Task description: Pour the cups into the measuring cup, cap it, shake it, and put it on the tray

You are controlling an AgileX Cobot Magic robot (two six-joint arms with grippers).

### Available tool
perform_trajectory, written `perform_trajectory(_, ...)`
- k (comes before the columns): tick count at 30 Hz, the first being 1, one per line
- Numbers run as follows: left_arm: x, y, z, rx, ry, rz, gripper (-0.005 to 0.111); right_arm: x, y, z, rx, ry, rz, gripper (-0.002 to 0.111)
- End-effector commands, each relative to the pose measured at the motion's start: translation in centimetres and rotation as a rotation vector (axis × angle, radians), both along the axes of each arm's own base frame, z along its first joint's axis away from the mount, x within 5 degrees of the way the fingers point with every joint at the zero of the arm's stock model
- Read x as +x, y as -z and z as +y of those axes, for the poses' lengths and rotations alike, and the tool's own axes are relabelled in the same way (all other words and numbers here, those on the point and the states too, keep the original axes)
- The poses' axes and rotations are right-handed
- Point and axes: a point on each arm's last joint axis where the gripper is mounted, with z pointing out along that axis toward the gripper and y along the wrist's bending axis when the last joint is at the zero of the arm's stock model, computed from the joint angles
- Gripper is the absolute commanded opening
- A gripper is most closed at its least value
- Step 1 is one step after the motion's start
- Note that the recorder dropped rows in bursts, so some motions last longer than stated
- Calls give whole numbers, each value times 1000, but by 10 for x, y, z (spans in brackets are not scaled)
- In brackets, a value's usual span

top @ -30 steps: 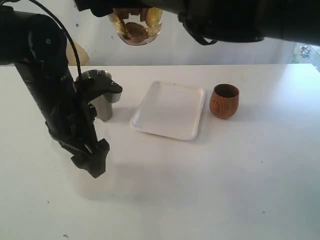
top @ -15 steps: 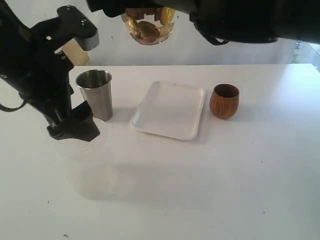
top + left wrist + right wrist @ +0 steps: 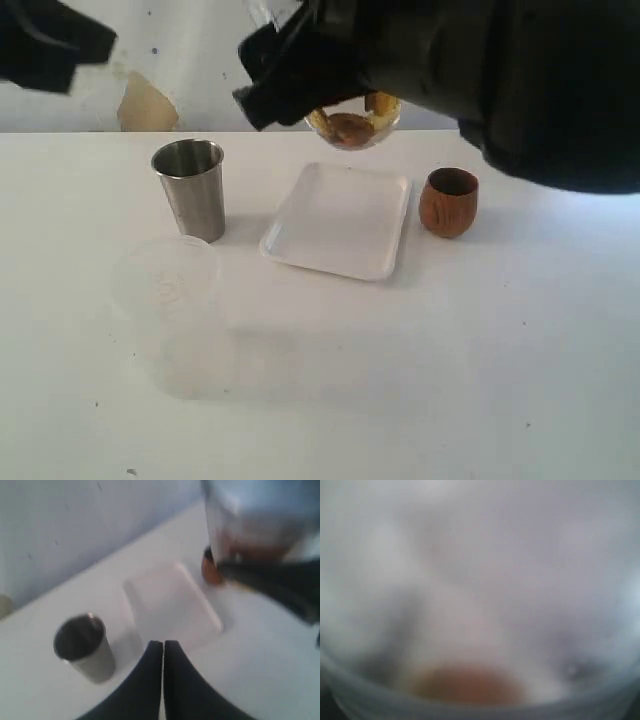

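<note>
The measuring cup (image 3: 352, 124) hangs in the air above the far edge of the tray (image 3: 340, 222), with brown and yellow pieces in its bottom. My right gripper (image 3: 345, 100) holds it, a dark blur around it. In the right wrist view the cup's clear wall (image 3: 480, 580) fills the picture and hides the jaws. The steel tumbler (image 3: 190, 188) stands left of the tray and the wooden cup (image 3: 448, 202) right of it. My left gripper (image 3: 163, 644) is shut on nothing, high above the table.
A faint frosted round thing (image 3: 165, 282) lies on the white table just in front of the steel tumbler. The left arm (image 3: 45, 40) shows only at the top left corner. The right arm (image 3: 520, 80) covers the top right.
My left arm rose from the table beside the steel tumbler up to the top left, and its jaws closed. The right arm brought the measuring cup lower and rightward, over the tray.
</note>
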Motion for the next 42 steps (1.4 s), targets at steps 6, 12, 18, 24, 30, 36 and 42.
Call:
perform_trajectory(6, -66, 51, 49, -429, -84, -377, 1, 25, 68, 19, -346, -14, 13, 0)
perform_trajectory(12, -88, 80, 66, -475, -86, -535, 0, 44, 106, 30, -554, 6, -15, 0)
perform_trajectory(18, -98, 101, 78, -523, -144, -587, 0, 50, 122, 41, -688, -75, -92, 0)
perform_trajectory(24, -95, 117, 89, -535, -264, -578, 0, 43, 134, 67, -826, -247, -219, 0)
perform_trajectory(30, -92, 129, 93, -546, -324, -561, 0, 51, 141, 74, -865, -196, -252, 0)
perform_trajectory(36, -92, 131, 93, -542, -327, -559, 0, 55, 136, 71, -900, -127, -314, 0)
perform_trajectory(42, -92, 131, 93, -540, -327, -560, 0, 59, 135, 67, -922, -120, -333, 0)
